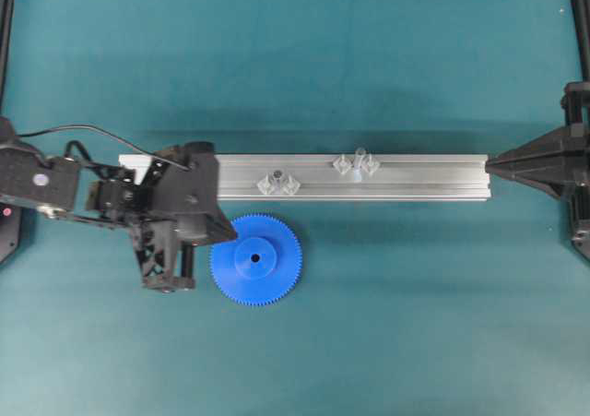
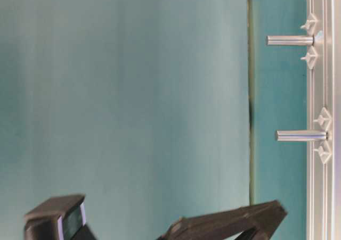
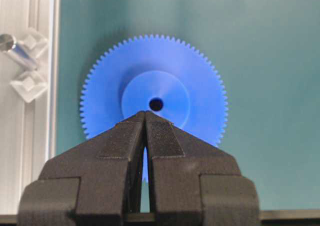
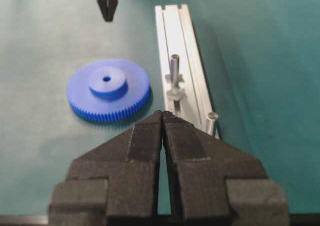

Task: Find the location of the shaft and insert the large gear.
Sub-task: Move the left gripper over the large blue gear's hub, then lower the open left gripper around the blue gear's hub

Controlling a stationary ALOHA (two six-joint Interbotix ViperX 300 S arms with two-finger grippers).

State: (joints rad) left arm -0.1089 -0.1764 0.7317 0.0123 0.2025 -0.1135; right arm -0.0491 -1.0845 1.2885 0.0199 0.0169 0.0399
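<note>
Evidently the pick-up step was in hand, judged from the layout: the large gear [image 1: 255,260] lay flat on the teal table [image 1: 304,65], just on the near side of the aluminium rail [image 1: 415,178], untouched and not yet gripped. The left gripper [image 3: 145,117] was seen with its fingers pressed together and nothing between them, its tips poised over the gear's near rim and pointing towards the raised hub. The right gripper [image 4: 163,117] was likewise closed and empty, parked at the right end of the rail.

For the next move, the left jaws would have to be parted wide enough to take the gear by its rim or hub, then the gear would need lifting and its small centre hole lining up over one of the two similar shafts, which stood on the rail.

From overhead, both pins were reduced to small dots between their clear mounts [image 1: 370,165], so height could hardly be compared. The table-level view showed their lengths in profile, though no gear. The centre hole was shown most plainly by the left wrist view.
</note>
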